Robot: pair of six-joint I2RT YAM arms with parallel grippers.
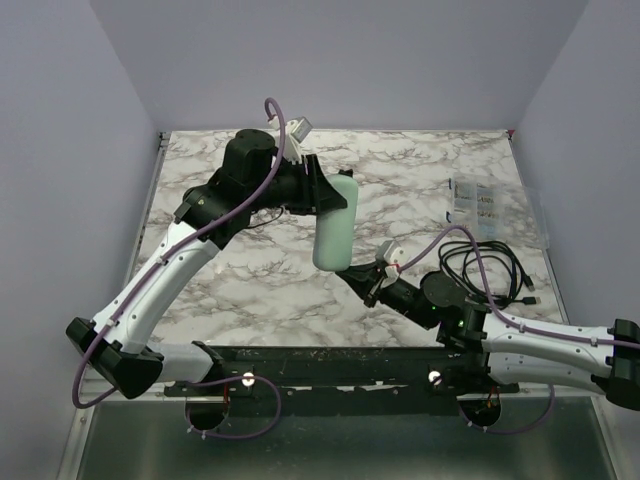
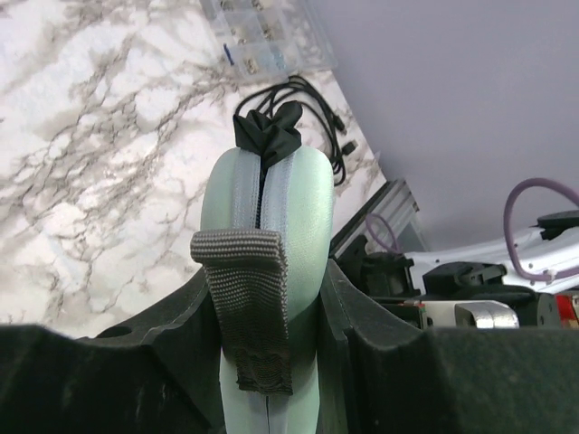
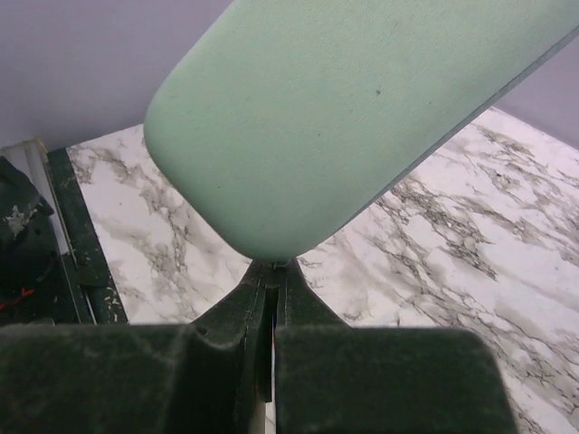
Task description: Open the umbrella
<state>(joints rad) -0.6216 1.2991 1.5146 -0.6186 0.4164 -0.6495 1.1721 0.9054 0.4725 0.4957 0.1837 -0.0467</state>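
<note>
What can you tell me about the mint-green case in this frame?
The mint-green case is an elongated, round-ended clamshell with a smooth matte shell. It is held off the table between the fingers of the left gripper. A zipper seam runs its length, parted at the end nearer that gripper, where black fabric bunches out. A grey webbing loop hangs over it. The shut right gripper sits at the other end.

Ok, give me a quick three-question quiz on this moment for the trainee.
1. True or false: the left gripper holds the mint-green case.
2. The right gripper is: A) wide open B) shut.
3. Fill in: the coiled black cable lies on the robot's ____ side.
Key: 1 true; 2 B; 3 right.
</note>
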